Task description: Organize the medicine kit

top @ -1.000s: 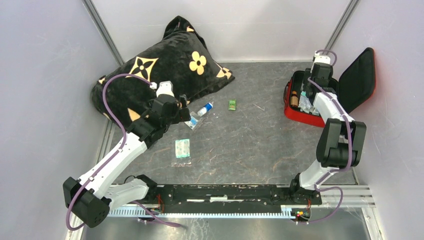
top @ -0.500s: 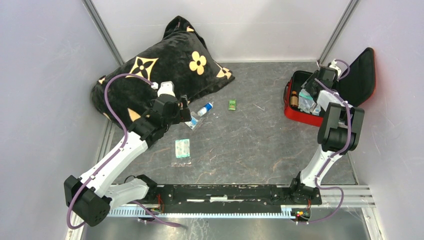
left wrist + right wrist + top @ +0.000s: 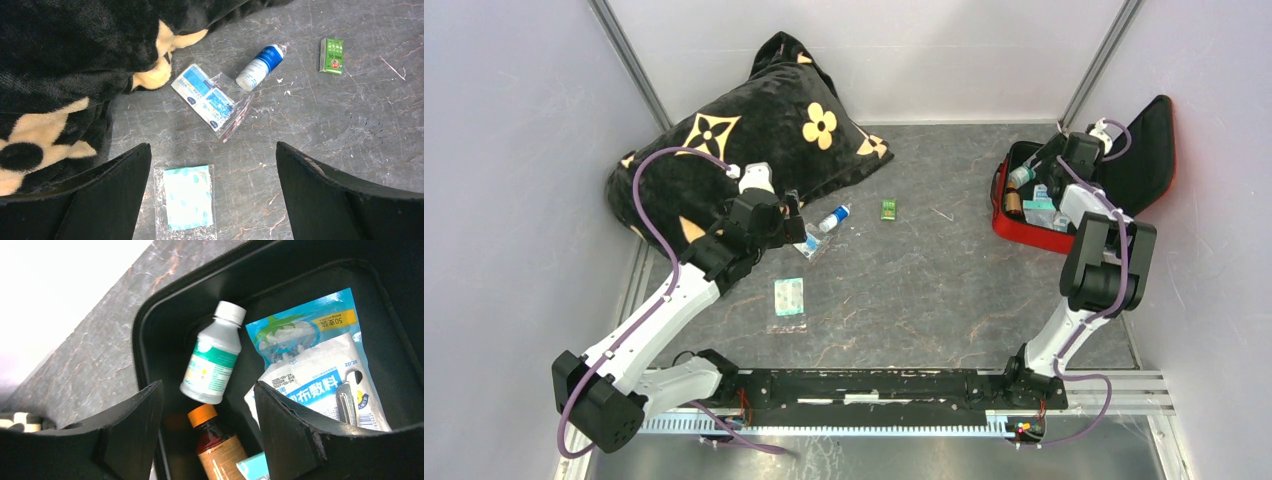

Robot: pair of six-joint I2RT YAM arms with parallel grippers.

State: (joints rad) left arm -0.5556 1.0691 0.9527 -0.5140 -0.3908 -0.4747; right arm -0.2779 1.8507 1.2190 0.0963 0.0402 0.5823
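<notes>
The medicine kit [image 3: 1022, 234], a red case with black lining, lies open at the far right, its lid leaning against the wall. My right gripper [image 3: 1052, 160] hovers over it, open and empty. In the right wrist view [image 3: 208, 386] the kit [image 3: 150, 335] holds a white bottle [image 3: 212, 357], a brown bottle with an orange cap [image 3: 216, 442] and a blue-white pouch [image 3: 310, 360]. My left gripper [image 3: 799, 232] is open and empty above the floor [image 3: 212, 146]. Near it lie a mint-green packet [image 3: 187, 197], a bagged blue packet [image 3: 210, 102], a blue-white bottle [image 3: 260, 67] and a small green box [image 3: 331, 55].
A big black pillow with gold flowers [image 3: 744, 140] fills the back left, right beside my left arm. Grey walls close the space on the left, back and right. The marbled table [image 3: 924, 290] lies between the loose items and the kit.
My right wrist swung from over the kit's middle toward its lid side. The white bottle now shows lying in the kit's far corner. My left arm barely moved.
</notes>
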